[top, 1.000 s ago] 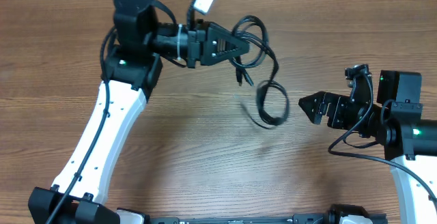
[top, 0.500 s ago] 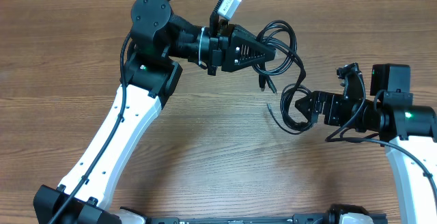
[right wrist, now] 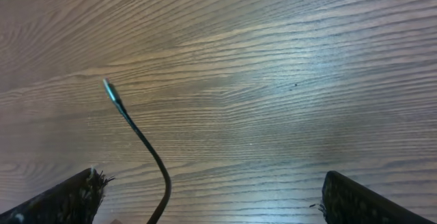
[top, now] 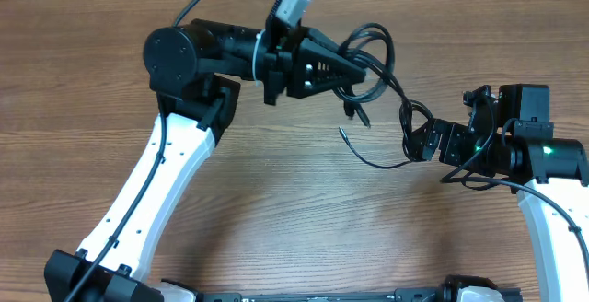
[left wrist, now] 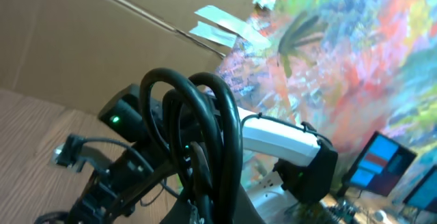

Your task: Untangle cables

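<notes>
Currently left gripper [top: 370, 74] pinches the cables [left wrist: 232, 149]; right gripper [top: 413, 142], jaws spread just beside them, may grab the wrong strand and tighten the tangle.

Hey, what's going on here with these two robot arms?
The left claw is shut on a bundle of black cables, holding it up over the wooden table. A loose strand trails toward the right claw, which is wide open, with the plug end showing between its fingers, not gripped.
</notes>
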Tool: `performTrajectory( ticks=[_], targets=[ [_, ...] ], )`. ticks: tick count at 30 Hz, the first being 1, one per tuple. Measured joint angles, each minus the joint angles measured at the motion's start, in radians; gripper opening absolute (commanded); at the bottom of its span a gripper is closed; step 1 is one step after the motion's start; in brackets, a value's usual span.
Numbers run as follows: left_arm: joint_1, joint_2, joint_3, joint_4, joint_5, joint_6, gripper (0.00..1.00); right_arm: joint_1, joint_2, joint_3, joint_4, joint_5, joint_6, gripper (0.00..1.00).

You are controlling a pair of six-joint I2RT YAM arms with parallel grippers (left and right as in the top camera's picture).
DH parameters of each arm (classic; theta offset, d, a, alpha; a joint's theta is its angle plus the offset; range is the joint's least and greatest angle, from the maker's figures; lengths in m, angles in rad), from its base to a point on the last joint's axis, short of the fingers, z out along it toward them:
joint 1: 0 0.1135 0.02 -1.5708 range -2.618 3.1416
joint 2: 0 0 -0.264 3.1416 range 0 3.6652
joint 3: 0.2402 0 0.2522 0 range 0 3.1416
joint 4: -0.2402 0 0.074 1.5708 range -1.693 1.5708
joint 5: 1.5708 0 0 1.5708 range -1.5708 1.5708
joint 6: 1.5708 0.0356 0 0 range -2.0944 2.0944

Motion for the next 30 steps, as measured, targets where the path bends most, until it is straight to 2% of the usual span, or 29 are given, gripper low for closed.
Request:
performTrajectory(
  ticks=[13,30],
  targets=[
    [0.1,0.002,0.0,0.162,0.073,-0.182,0.04,0.002,-0.001,0.0,-0.001,-0.026,0.024,1.0],
    [0.137,0.002,0.0,0.171,0.075,-0.208,0.04,0.002,-0.001,0.0,0.021,-0.123,0.016,1.0]
  ],
)
